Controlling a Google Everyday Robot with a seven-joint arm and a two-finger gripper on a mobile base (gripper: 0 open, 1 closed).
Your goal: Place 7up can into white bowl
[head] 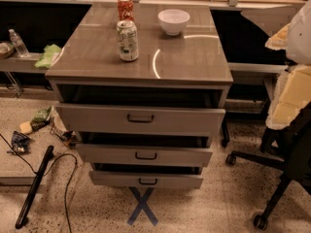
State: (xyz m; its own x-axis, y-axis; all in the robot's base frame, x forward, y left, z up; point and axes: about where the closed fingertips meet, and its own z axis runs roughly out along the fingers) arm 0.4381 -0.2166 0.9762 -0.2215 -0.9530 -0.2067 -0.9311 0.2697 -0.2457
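The 7up can (128, 40), white with green markings and a silver top, stands upright on the left middle of the grey cabinet top (194, 57). The white bowl (173, 21) stands upright farther back and to the right of the can, about a can's height away from it. The bowl looks empty. My gripper is partly in view. Its white rounded body and pale fingers show at the right edge, well away from the can and the bowl.
A red-orange soda can (125, 8) stands just behind the 7up can. The cabinet's three drawers (141, 118) are pulled partly out. An office chair (286, 164) stands at the right. A water bottle (18, 42), a green cloth (48, 55) and floor clutter lie to the left.
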